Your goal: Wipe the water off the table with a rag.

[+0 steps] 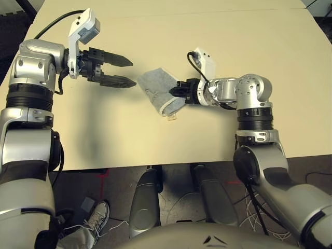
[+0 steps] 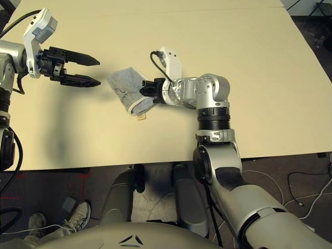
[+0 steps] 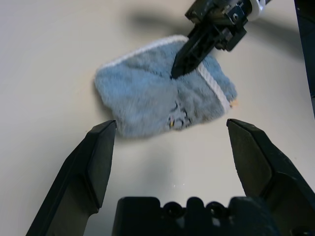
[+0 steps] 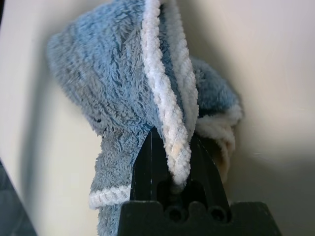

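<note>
The grey-blue rag (image 1: 160, 91) with white stitched edging lies folded on the beige table (image 1: 259, 46), near its middle. My right gripper (image 1: 175, 91) is shut on the rag's right edge; in the right wrist view the white edging (image 4: 170, 132) runs pinched between its black fingers. My left gripper (image 1: 124, 71) hovers just left of the rag, open and holding nothing, with the rag (image 3: 162, 98) beyond its spread fingers. I cannot make out any water on the table.
The table's front edge (image 1: 155, 168) runs just before my body, with dark floor, cables and a person's shoe (image 1: 96, 218) below it. A faint seam (image 1: 218, 11) crosses the far side of the tabletop.
</note>
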